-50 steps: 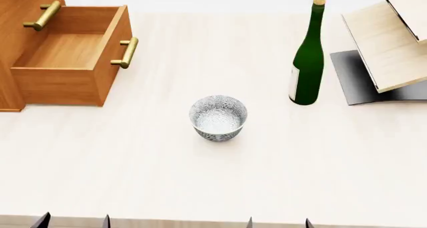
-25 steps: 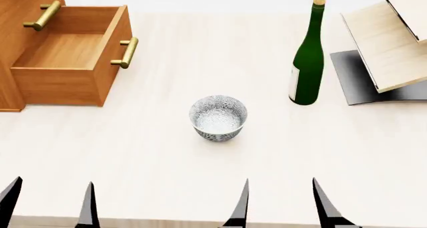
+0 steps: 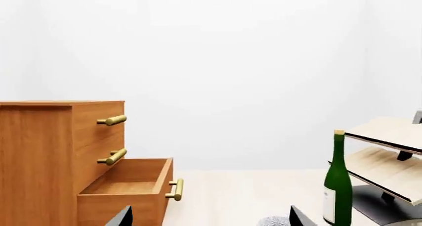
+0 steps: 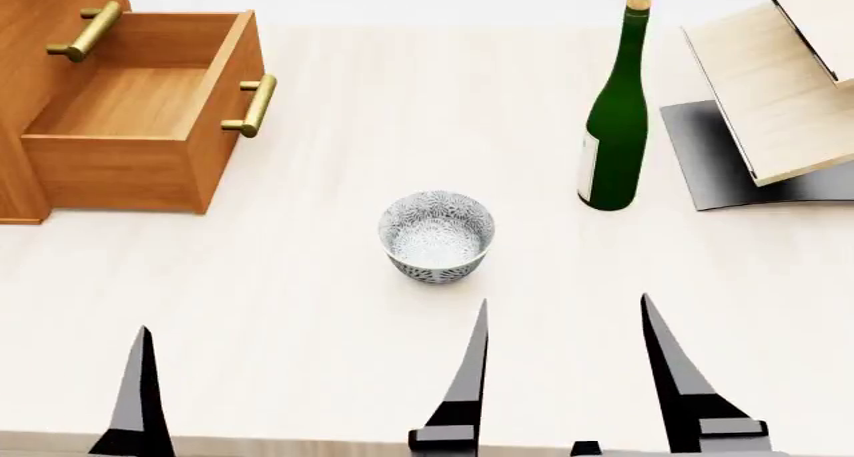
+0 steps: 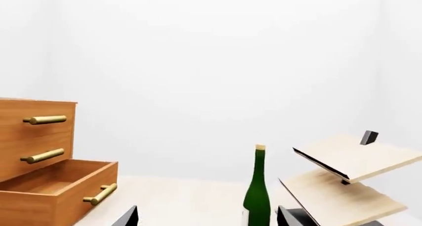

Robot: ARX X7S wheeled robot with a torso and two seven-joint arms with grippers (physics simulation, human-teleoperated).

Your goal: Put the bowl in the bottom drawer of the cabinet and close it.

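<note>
The white speckled bowl (image 4: 437,235) stands upright on the table, its rim just showing in the left wrist view (image 3: 274,221). At the far left is the orange-brown cabinet (image 4: 40,37) with the bottom drawer (image 4: 134,107) pulled out and nothing inside; the drawer (image 3: 125,191) also shows in the left wrist view. My right gripper (image 4: 565,300) is open, near the front edge, short of the bowl and slightly right of it. My left gripper (image 3: 209,218) is open too; only one of its fingers (image 4: 138,397) shows in the head view. Neither holds anything.
A green wine bottle (image 4: 617,117) stands to the right of and behind the bowl. A pale wood rack (image 4: 787,87) on a dark base sits at the far right. Two upper drawers with brass handles (image 3: 112,120) are closed.
Both grippers have come up from the bottom edge of the head view, fingertips reaching farther toward the bowl. The bowl, drawer and bottle have not moved.
</note>
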